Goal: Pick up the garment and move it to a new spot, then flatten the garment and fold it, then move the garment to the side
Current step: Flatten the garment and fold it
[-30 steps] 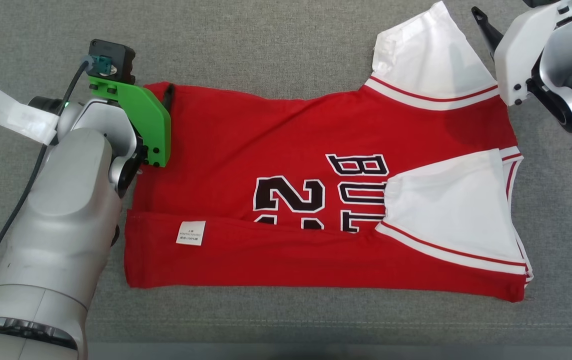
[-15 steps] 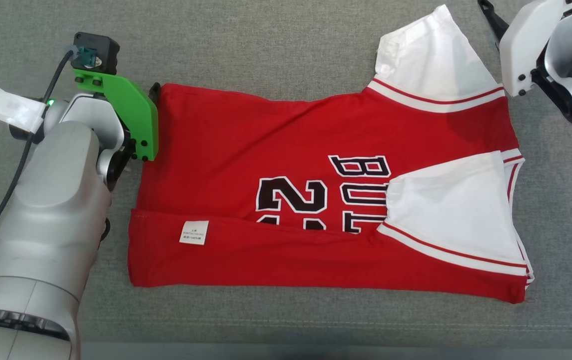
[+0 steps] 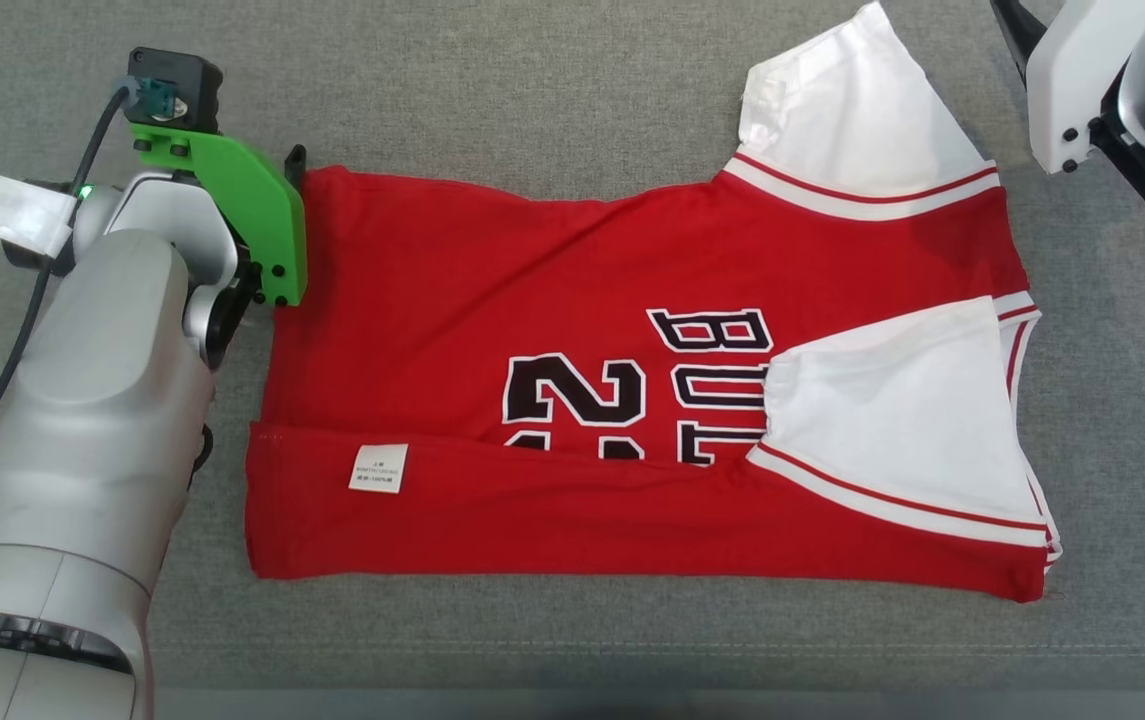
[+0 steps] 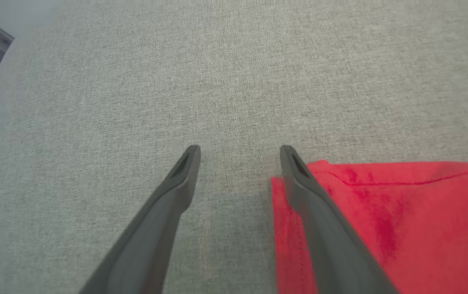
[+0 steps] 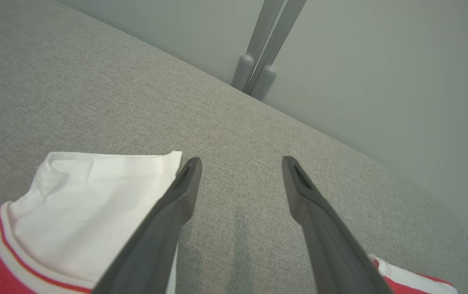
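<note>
Shirt (image 3: 572, 300): red with white sleeves, lying flat on the grey table (image 3: 552, 80), hem to the left, sleeves to the right.
Near edge: a long strip of the shirt is folded up over the front, covering the lower part of the black number and letters. A white label (image 3: 378, 468) shows on it near the left end.
Near sleeve (image 3: 892, 410): folded in over the red front.
Far sleeve (image 3: 852, 110): spread out toward the far right.
Left tool (image 4: 240, 153): fingers apart at the shirt's far left corner, one over the red cloth, the other over bare table; whether it touches cannot be told.
Right tool (image 5: 242, 163): fingers apart above the table just beside the far sleeve, grey table between them.
</note>
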